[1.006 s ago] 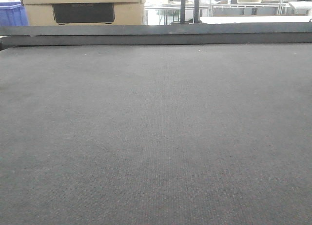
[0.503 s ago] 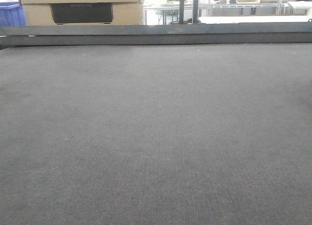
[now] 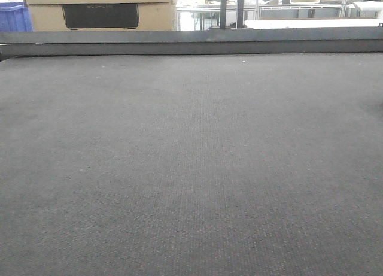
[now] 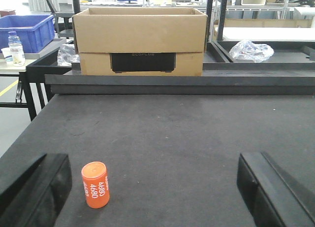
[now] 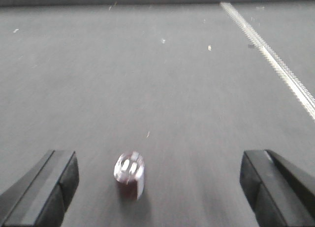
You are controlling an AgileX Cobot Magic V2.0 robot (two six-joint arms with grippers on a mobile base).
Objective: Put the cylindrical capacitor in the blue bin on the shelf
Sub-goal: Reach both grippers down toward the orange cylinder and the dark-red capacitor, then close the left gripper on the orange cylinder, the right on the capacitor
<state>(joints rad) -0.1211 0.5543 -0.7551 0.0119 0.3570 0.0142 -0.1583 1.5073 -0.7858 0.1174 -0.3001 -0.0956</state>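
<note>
Right end effector (image 5: 157, 185) is hanging wide open and empty over the counter (image 5: 147, 64), and the blurred capacitor (image 5: 130, 174) is sitting between its fingers, nearer the left one. Small, light, stiff and smooth-sided, it is probably wanting a pinch across its middle. Left end effector (image 4: 152, 192), equally open and empty, is framing an orange cylinder (image 4: 95, 184) and a distant blue bin (image 4: 27, 32). The front view is showing neither cylinder.

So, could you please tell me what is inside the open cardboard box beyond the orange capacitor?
Of the cardboard box, only the far inner wall shows above the front rim. Anything lying lower inside is hidden behind its front wall.
</note>
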